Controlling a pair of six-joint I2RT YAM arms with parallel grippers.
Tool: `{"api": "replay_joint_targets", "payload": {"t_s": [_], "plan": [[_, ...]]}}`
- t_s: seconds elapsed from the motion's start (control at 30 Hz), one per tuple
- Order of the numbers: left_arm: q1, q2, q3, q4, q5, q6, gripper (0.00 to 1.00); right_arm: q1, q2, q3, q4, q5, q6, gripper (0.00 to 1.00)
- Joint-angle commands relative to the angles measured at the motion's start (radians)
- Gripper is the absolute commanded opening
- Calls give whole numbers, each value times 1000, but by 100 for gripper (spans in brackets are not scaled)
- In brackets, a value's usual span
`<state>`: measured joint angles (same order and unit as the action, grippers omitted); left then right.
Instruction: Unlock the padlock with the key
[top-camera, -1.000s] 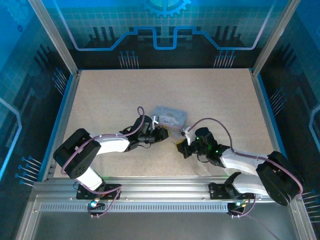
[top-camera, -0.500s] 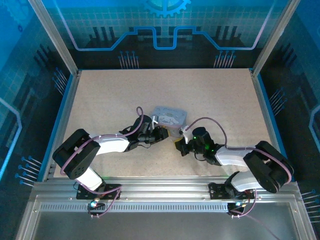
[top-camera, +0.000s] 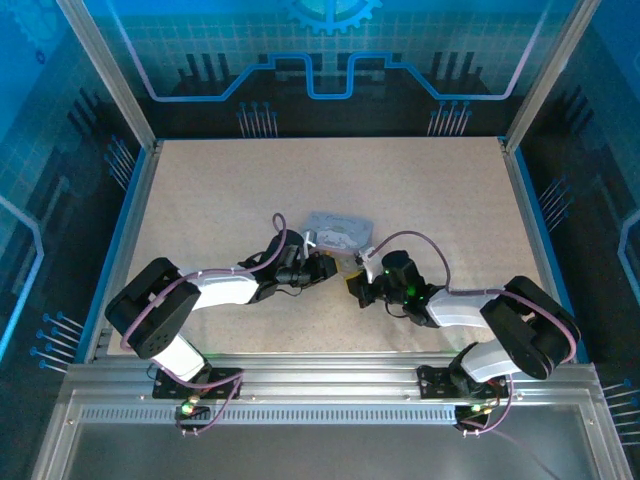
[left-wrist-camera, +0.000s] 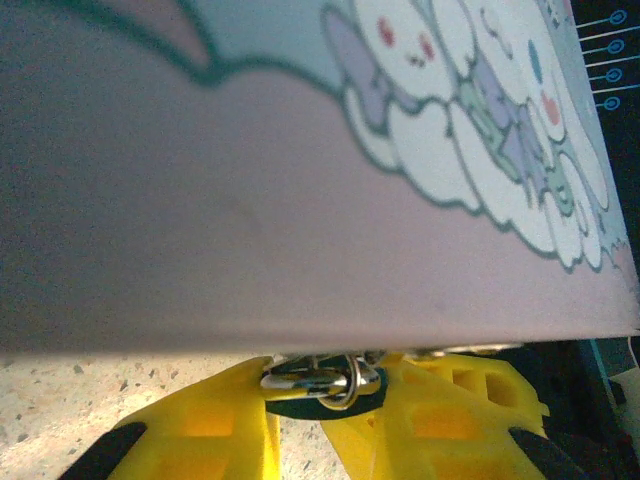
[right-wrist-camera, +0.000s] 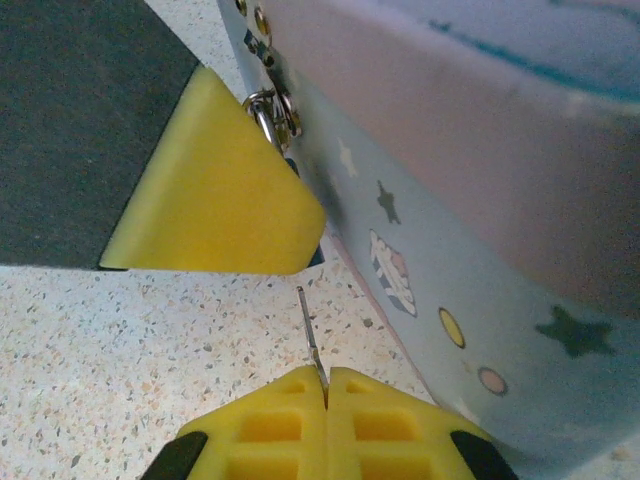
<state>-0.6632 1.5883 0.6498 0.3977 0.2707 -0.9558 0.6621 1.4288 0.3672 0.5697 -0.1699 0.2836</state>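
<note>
Holding: left tool (left-wrist-camera: 323, 392) padlock (left-wrist-camera: 305, 381), right tool (right-wrist-camera: 327, 378) key (right-wrist-camera: 309, 330), beside tin (right-wrist-camera: 470, 210) edge.

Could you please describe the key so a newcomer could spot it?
Find the pale blue cartoon tin. Beside its wall, the right gripper pinches the key: a thin dark sliver rising from shut yellow jaws, far slimmer than the padlock.
</note>
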Motion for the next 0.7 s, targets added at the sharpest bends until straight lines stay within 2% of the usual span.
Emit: {"api": "replay_joint_targets", "payload": {"t_s": [0.0,0.67], "plan": [[-3,-28,5,30,35,-16,14,4,17,28,38,20,3,0],[-3,-10,8,26,33,-24,13,4,-23,21,54,-15,5,0]]}}
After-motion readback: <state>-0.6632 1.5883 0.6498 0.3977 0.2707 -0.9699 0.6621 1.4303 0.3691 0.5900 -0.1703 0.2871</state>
